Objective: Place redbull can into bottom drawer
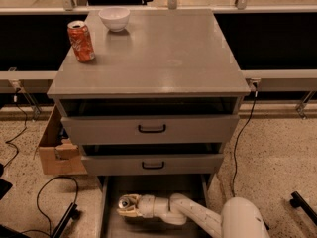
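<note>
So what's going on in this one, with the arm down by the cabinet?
The robot's arm reaches into the open bottom drawer, with the gripper low inside it, toward the left. The redbull can is right at the gripper, shiny top showing; it is still held. On the cabinet top stand an orange-red soda can and a white bowl.
</note>
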Action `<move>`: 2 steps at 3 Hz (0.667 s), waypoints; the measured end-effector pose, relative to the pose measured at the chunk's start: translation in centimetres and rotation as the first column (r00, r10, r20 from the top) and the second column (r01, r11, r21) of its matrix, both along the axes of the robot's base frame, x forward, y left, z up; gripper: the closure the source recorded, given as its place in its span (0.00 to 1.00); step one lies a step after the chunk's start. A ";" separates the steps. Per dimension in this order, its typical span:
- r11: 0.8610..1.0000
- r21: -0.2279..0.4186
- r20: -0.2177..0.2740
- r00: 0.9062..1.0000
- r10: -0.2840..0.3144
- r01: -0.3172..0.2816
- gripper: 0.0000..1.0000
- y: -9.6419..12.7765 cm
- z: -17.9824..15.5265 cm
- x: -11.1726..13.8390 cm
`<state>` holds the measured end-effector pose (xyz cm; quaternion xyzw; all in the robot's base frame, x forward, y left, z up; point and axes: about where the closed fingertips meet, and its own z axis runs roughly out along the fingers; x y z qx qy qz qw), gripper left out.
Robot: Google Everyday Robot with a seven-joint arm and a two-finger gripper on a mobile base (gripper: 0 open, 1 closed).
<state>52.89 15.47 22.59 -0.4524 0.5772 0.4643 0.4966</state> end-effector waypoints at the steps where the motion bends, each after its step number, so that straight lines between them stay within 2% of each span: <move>1: 1.000 0.002 -0.001 1.000 0.003 -0.003 0.81 0.2 0.0 -0.1; 2: 1.000 0.004 -0.002 1.000 0.006 -0.006 0.59 0.4 0.1 -0.2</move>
